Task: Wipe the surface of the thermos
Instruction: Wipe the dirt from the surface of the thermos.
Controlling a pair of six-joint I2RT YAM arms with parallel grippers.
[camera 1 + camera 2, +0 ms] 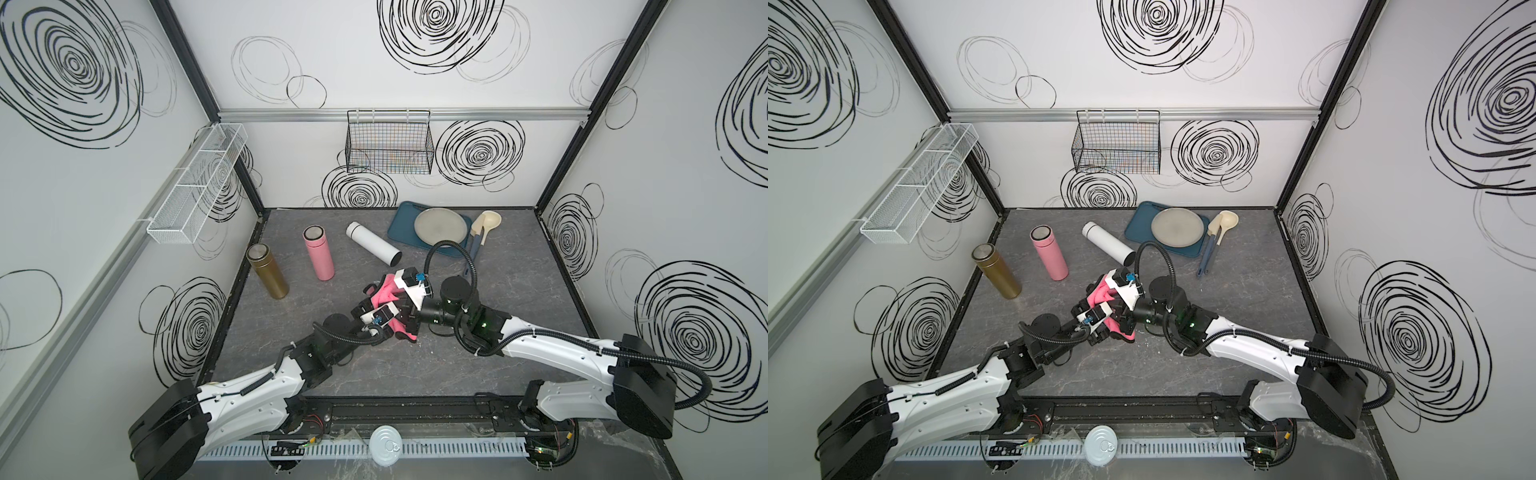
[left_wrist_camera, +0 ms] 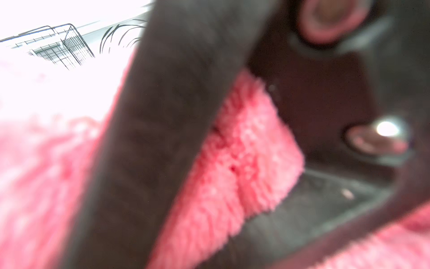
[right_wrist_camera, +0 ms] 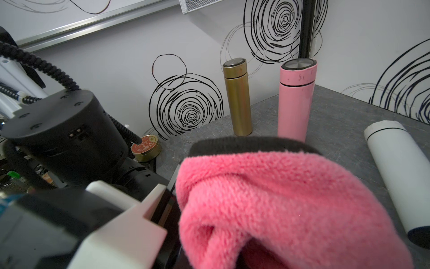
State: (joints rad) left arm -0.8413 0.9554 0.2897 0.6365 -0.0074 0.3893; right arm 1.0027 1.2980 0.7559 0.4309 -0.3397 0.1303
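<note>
Three thermoses are on the grey table: a gold one (image 1: 268, 272) (image 3: 237, 97) and a pink one (image 1: 319, 253) (image 3: 295, 100) stand upright, and a white one (image 1: 374, 243) (image 3: 400, 181) lies on its side. No gripper touches any of them. At mid-table my left gripper (image 1: 368, 305) and right gripper (image 1: 392, 295) meet on a fluffy pink cloth (image 1: 384, 293) (image 2: 244, 163) (image 3: 279, 198). The right one is nearly shut on it, the left one still well open. The cloth is pinched between the right jaws. The white thermos lies just behind the grippers.
A blue tray (image 1: 401, 224) with a grey plate (image 1: 440, 226) sits at the back, with a ladle and spatula (image 1: 484, 226) beside it. A black wire basket (image 1: 388, 143) and a white wire rack (image 1: 195, 183) hang on the walls. A tin can (image 1: 384, 444) lies at the front rail.
</note>
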